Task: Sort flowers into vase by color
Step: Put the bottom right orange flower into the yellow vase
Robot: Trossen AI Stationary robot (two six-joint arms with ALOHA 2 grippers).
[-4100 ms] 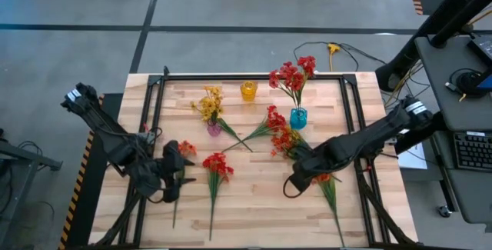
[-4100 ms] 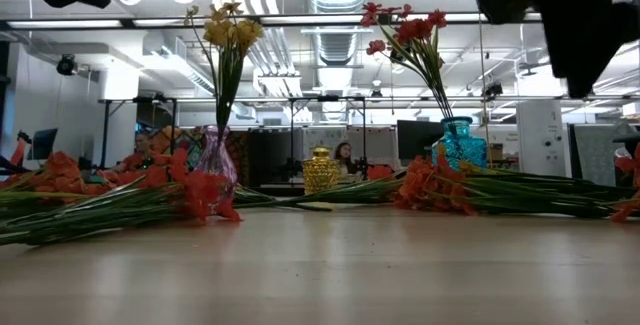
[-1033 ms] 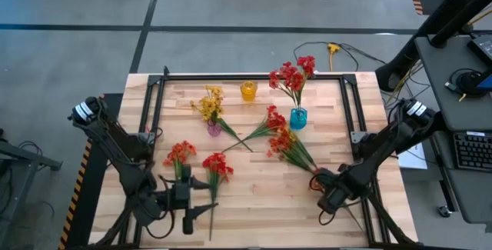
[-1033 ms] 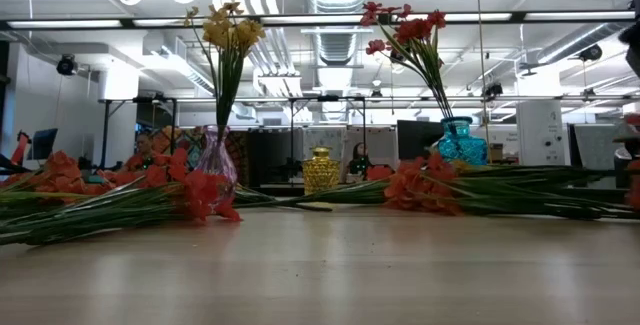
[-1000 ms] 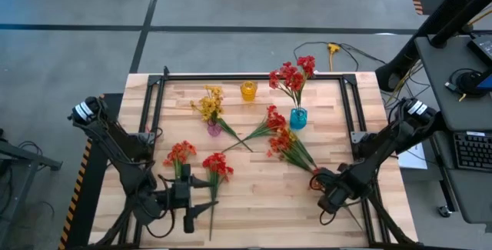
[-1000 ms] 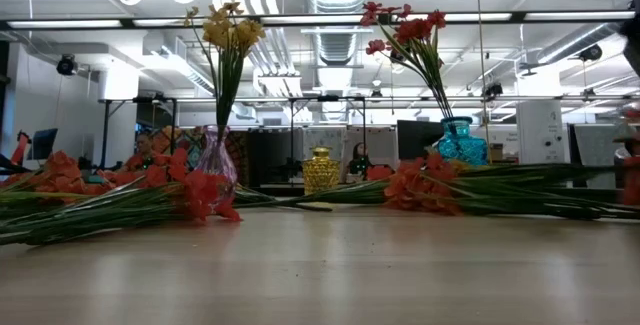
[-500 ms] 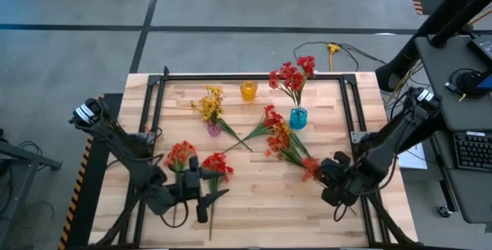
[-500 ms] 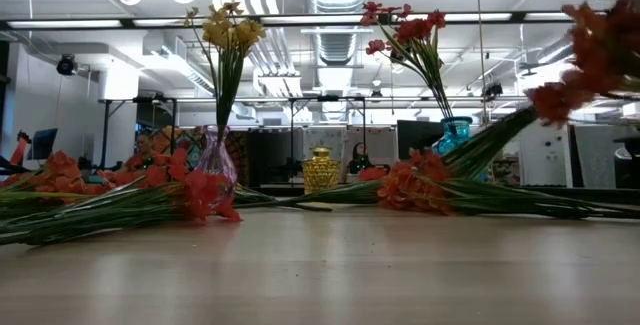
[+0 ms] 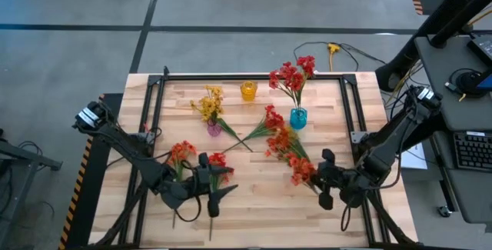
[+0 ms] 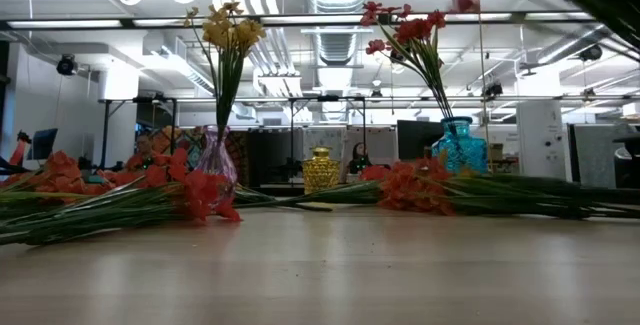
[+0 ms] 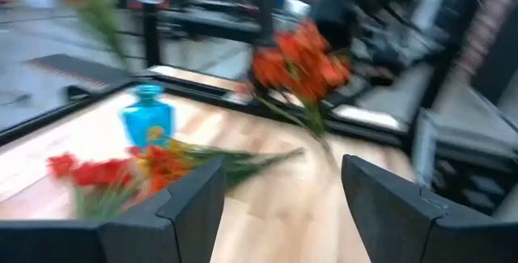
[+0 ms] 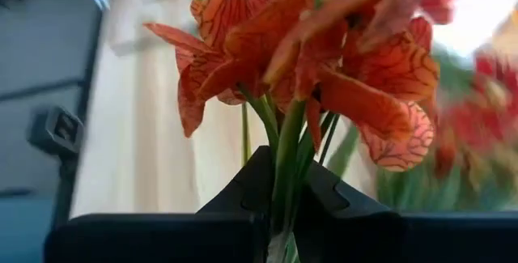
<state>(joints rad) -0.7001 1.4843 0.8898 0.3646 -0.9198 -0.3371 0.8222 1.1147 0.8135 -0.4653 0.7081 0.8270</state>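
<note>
My right gripper (image 9: 317, 181) is shut on an orange-red flower (image 9: 300, 171) raised above the table's right half; its blossoms (image 12: 324, 61) fill the right wrist view. My left gripper (image 9: 217, 190) hovers open over the near left, beside a red flower (image 9: 217, 162) and an orange-red flower (image 9: 181, 153) that lie flat on the table. More red and orange flowers (image 9: 275, 127) lie flat mid-table. A blue vase (image 9: 298, 117) holds red flowers (image 9: 292, 73). A purple vase (image 9: 214, 128) holds yellow flowers (image 9: 209, 102). A yellow vase (image 9: 247, 90) stands at the back. My right gripper pinches the flower's green stem (image 12: 285, 184) between its two fingers, just below the blossoms. The fingers lie across the stem. The flower is lifted clear of the table, with the blossoms leaning toward the table's middle.
A black frame (image 9: 254, 76) runs around the table's far and side edges. Bare wood (image 9: 254, 211) lies between the two grippers at the near edge. Cables (image 9: 338, 50) lie on the floor behind the table.
My right gripper has risen and turned about, lifting the orange-red flower off the table and swinging its blossoms up toward the table's middle. My left gripper, still open, has moved toward the table's right edge, closer to the red flower.
</note>
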